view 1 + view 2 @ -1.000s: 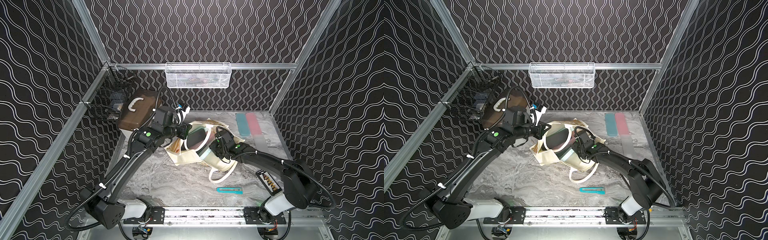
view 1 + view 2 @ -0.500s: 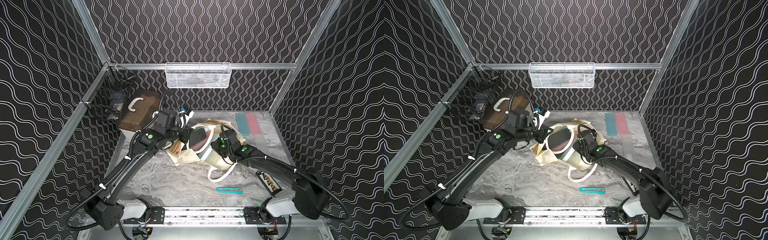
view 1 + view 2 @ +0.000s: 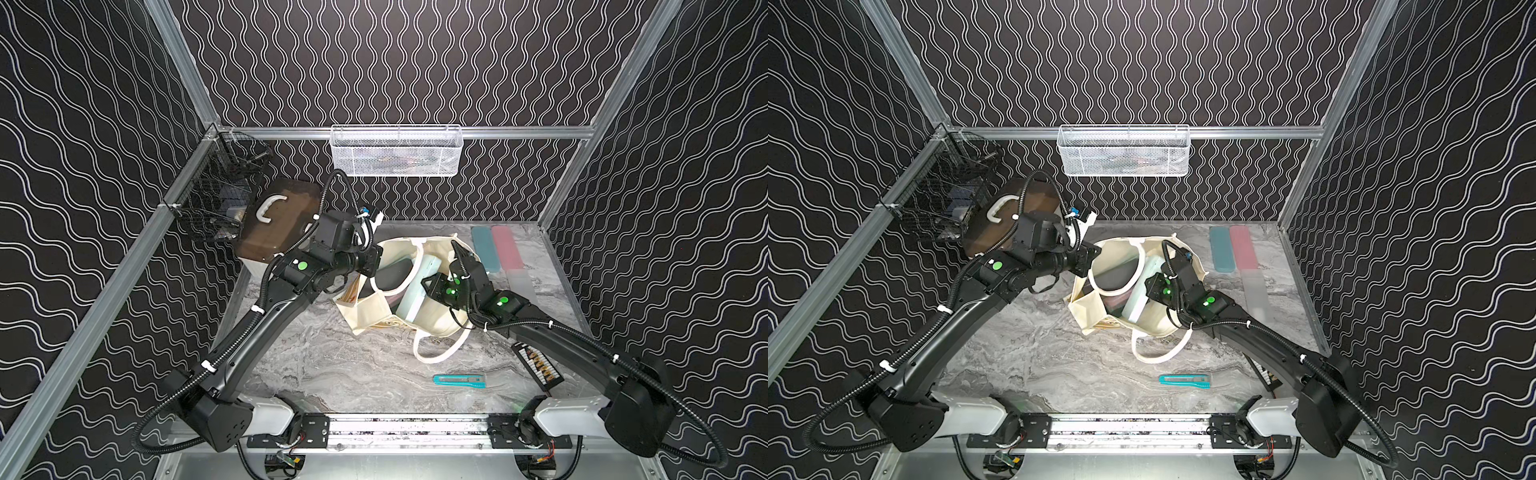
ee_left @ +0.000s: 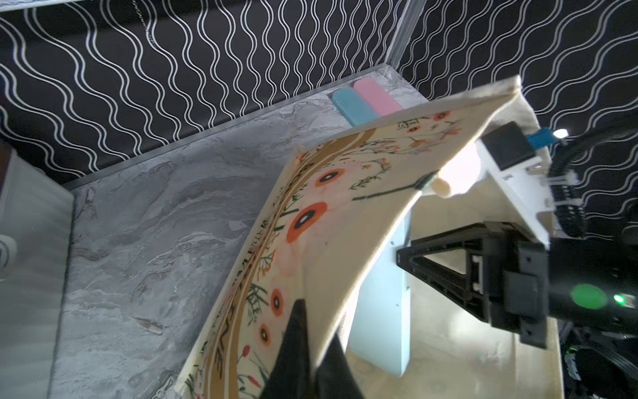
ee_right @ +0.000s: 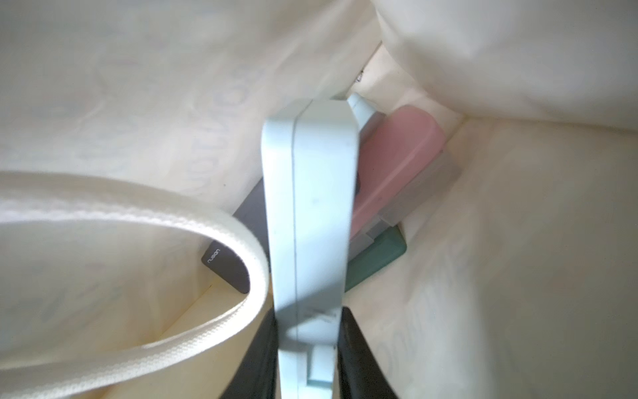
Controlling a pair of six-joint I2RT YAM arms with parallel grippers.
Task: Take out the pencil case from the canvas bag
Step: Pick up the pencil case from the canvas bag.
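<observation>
The cream canvas bag (image 3: 432, 328) (image 3: 1154, 324) stands mouth-up in the middle of the table. My left gripper (image 3: 372, 266) (image 3: 1090, 262) (image 4: 316, 331) is shut on its floral side panel (image 4: 328, 214) at the rim, holding the mouth open. Inside, a pale blue pencil case (image 3: 419, 286) (image 3: 1140, 291) (image 4: 383, 311) (image 5: 310, 207) stands on edge, tilted. My right gripper (image 3: 428, 286) (image 3: 1150, 284) (image 5: 308, 321) is shut on its near end, one finger on each flat face. Beneath it in the bag lie a pink case (image 5: 397, 155), a green one (image 5: 376, 259) and a dark one (image 5: 228, 266).
A brown-lidded box (image 3: 282, 220) and a black wire basket (image 3: 220, 195) stand at the back left. A white mesh basket (image 3: 395, 151) hangs on the back rail. Teal (image 3: 484, 249) and pink (image 3: 505, 249) cases lie back right. A teal knife (image 3: 459, 380) lies in front.
The right gripper has shifted slightly right with the pale blue case, which now stands more upright in the bag's mouth. The left gripper keeps its hold on the rim.
</observation>
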